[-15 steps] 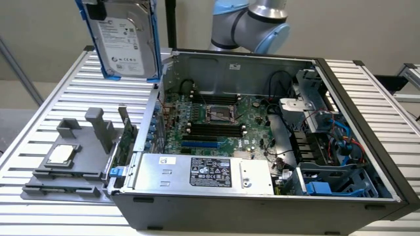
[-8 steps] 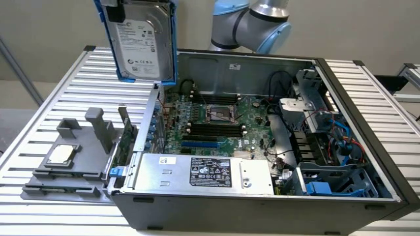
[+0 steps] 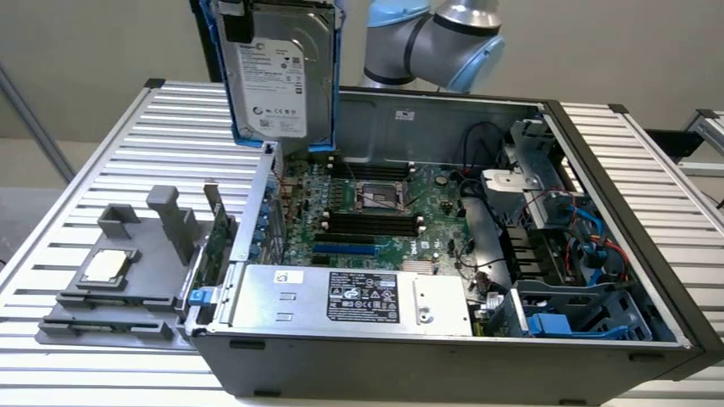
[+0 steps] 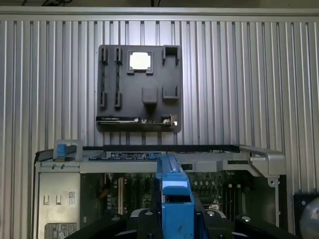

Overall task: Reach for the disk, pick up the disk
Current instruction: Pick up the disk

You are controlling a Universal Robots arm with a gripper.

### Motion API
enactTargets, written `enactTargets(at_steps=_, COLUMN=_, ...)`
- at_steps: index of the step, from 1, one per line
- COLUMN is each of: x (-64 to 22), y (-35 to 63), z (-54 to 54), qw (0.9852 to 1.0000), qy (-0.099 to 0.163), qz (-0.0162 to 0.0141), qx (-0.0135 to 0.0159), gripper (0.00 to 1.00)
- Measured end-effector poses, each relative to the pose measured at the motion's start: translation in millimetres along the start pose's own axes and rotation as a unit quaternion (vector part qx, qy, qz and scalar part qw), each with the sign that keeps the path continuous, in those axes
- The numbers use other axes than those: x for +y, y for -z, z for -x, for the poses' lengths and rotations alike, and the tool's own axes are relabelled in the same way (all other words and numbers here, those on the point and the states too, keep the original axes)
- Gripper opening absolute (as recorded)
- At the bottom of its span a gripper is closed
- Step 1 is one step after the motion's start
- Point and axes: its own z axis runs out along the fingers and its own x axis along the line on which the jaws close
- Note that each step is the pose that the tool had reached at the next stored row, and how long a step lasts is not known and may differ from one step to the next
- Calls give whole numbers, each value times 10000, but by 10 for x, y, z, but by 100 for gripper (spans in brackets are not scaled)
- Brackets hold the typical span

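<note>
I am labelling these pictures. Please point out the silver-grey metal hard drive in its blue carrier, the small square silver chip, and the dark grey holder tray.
disk [image 3: 280, 72], exterior view, white label.
chip [image 3: 105, 267], exterior view, top face.
tray [image 4: 139, 107], wrist view, bare surface.

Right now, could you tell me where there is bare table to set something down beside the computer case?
Bare ribbed table lies behind the grey fixture tray, on the exterior view's left, and along the case's right side. The case interior is crowded, and the disk hangs over its back-left corner.
</note>
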Motion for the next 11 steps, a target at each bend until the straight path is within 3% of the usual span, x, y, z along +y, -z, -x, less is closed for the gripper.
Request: enactTargets(at_steps=11, x=-488, y=38, z=-166, qw=10000, qy=0, qz=2, qx=0, gripper=33)
